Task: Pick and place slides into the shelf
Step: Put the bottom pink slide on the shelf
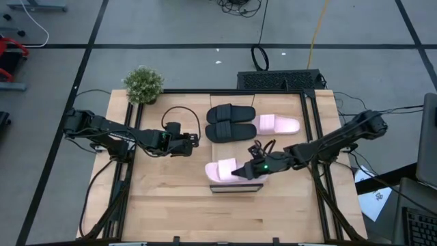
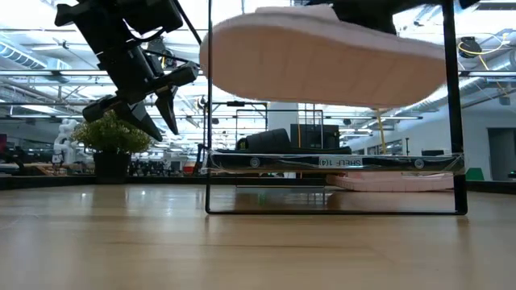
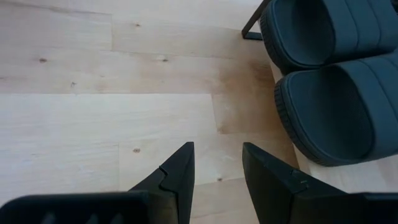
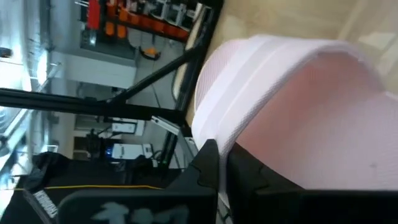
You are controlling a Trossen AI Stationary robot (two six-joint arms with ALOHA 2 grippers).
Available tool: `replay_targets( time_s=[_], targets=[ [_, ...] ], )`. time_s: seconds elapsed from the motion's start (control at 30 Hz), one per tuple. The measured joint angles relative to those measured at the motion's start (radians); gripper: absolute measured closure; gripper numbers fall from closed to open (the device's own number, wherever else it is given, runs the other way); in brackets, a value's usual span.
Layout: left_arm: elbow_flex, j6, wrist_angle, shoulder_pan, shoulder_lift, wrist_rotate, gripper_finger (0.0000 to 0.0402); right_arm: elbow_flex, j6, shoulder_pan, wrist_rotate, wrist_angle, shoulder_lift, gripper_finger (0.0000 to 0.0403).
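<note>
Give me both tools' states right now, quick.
Left tool: open, empty, near the black slides.
Right tool: closed on a pink slide, held above the table.

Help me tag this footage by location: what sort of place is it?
Probably a large robotics lab or workshop hall. A wooden table holds two robot arms, cables trail over a taped grey floor, and the low view shows high ceiling lights and equipment racks behind.

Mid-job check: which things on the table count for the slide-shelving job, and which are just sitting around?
Job:
- pink slide held by the right tool, lifted above the shelf
- second pink slide
- two black slides
- left tool, open, near the black pair

Just lying about:
- potted plant at the table corner
</note>
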Motion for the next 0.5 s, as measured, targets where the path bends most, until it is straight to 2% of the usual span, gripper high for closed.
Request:
replay_targets(
  time_s=[0.5],
  targets=[
    [0.000,0.029,-0.003,0.000,0.000,0.036,0.0272,0.013,0.061,0.003,-0.024,-0.020,0.066,0.0403]
  ],
)
